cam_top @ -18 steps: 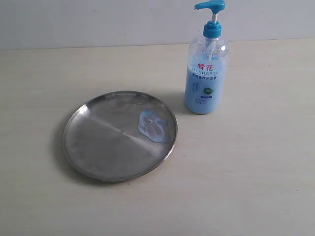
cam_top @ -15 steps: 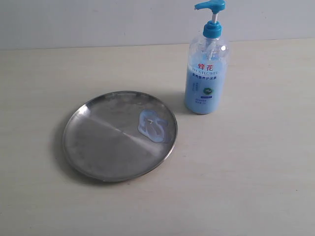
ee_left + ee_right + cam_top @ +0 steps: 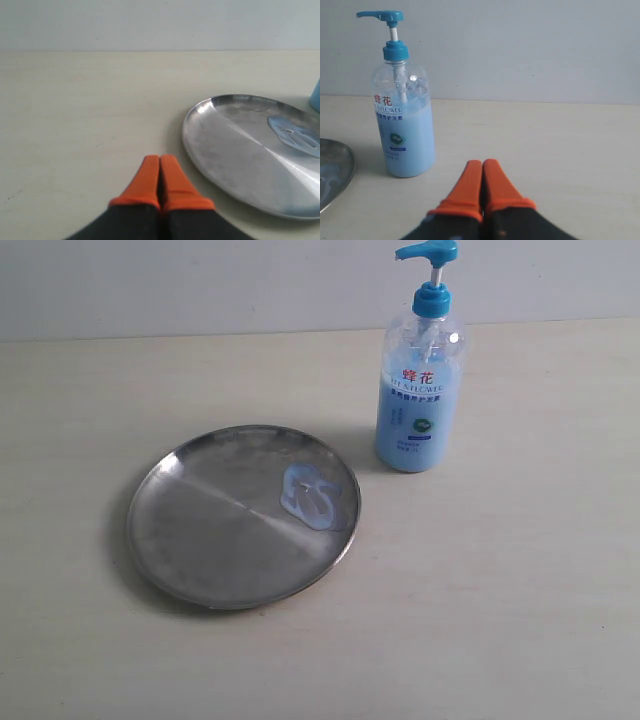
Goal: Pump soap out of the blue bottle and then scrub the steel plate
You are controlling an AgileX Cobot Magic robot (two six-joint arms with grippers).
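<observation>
table (image 3: 520, 570) pale, matte. left gripper (image 3: 159, 159) low over it, jaws pressed together, nothing held, near steel plate (image 3: 200, 530) but apart from its rim. plate flat, left of centre; soap (image 3: 312, 496) blob on its right part. blue bottle (image 3: 420, 390) upright, just far-right of plate. right gripper (image 3: 482, 162) closed tight, empty, apart from bottle.

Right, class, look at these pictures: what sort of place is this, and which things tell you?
Probably a bare test bench staged for a washing-up exercise, not a real kitchen: a plain pale table against a blank wall, holding a steel plate with a blob of soap and a blue bottle.
</observation>
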